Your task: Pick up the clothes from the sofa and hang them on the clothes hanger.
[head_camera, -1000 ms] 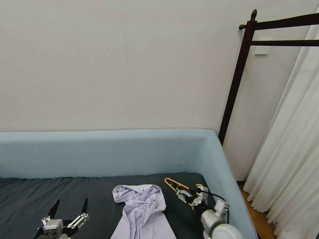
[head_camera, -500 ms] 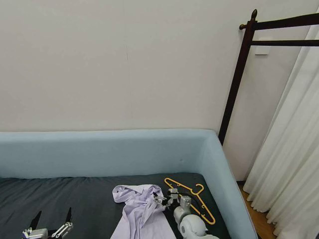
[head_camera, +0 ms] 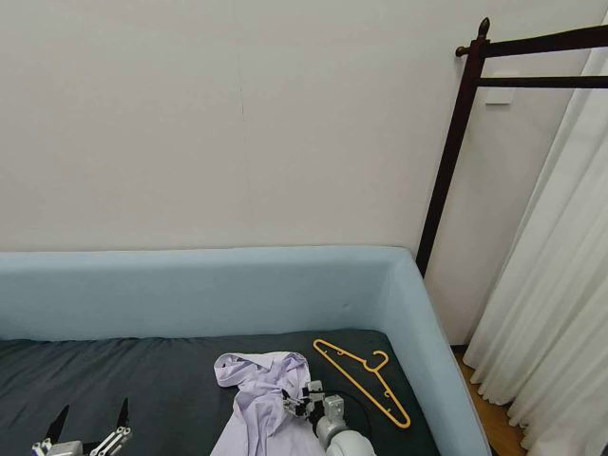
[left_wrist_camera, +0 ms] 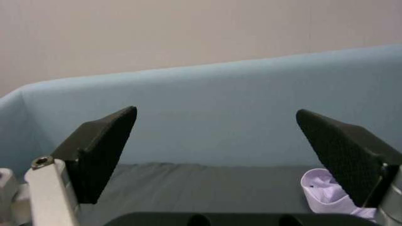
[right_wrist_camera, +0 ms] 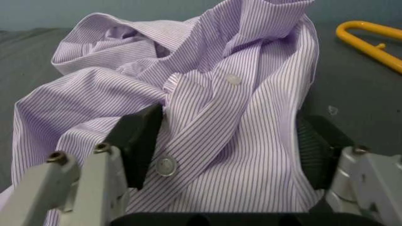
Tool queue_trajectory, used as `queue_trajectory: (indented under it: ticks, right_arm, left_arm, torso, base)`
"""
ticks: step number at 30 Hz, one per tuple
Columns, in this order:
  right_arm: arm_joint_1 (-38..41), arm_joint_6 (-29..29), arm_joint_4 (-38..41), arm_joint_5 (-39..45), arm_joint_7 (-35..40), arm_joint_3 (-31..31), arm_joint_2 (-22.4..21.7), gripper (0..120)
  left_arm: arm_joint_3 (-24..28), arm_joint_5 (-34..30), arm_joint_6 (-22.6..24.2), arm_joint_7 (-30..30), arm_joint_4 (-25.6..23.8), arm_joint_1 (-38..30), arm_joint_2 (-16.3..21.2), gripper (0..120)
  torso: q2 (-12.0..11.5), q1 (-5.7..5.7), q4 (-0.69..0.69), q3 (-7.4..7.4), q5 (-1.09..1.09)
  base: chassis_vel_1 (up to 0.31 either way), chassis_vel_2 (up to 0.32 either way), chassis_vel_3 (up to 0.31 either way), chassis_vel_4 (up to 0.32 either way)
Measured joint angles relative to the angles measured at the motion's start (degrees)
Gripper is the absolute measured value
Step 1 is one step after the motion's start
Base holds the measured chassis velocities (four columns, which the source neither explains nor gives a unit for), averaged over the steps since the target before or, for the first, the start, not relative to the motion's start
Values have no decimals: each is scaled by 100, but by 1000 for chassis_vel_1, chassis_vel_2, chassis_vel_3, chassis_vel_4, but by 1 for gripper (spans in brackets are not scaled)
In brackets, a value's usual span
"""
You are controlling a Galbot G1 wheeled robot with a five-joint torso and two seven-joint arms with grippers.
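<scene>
A lavender striped shirt (head_camera: 258, 391) lies crumpled on the sofa's dark seat (head_camera: 142, 375). My right gripper (head_camera: 297, 399) is at the shirt's right edge. In the right wrist view it (right_wrist_camera: 229, 122) stands open, its black fingers (right_wrist_camera: 141, 141) straddling the buttoned front of the shirt (right_wrist_camera: 207, 80). An orange hanger (head_camera: 366, 373) lies on the seat just right of the shirt, and its hook (right_wrist_camera: 370, 40) is visible beyond the fabric. My left gripper (head_camera: 92, 418) hangs open low over the seat at the left, well away from the shirt (left_wrist_camera: 323, 193).
The light blue sofa back (head_camera: 209, 290) runs across behind the seat, with its arm (head_camera: 432, 351) on the right. A dark wooden clothes rack (head_camera: 454, 142) stands behind the sofa's right end, next to white curtains (head_camera: 560, 304).
My right gripper has moved left from the orange hanger onto the shirt's edge. My left gripper has sunk lower and drifted left.
</scene>
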Motion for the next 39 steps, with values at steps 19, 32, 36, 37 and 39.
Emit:
queue_trajectory:
  ticks: [19,32,36,37,39]
  right_arm:
    - [-179,607,112,-147,-243,154,-140,0]
    - [80,1120,1327,981,-300,-112,-502,0]
    - [514,1129,1906,1680,-120,-258,-626,0]
    - [750,1129,2146,1922,4,-304,-664,0]
    - [919,1129,2344,2089,119,-331,-690,0]
  left_arm:
    - [303,-34,28,-75,255,-392,178,100]
    - [223,-66,-163,-162,381,-382,140,100]
    - [216,-70,-219,-170,462,-393,136,100]
    - [217,-73,-230,-174,488,-406,132,100]
    - [216,-77,-238,-178,496,-412,131,100]
  torso:
    - [0,0,0,0,0]
    - [0,0,0,0,0]
    - [0,0,1,0,0]
    - [0,1,0,0,0]
    - [0,0,0,0,0]
  base:
    - [0,0,0,0]
    - [0,0,0,0]
    - [0,0,0,0]
    - [0,0,0,0]
    - [0,0,0,0]
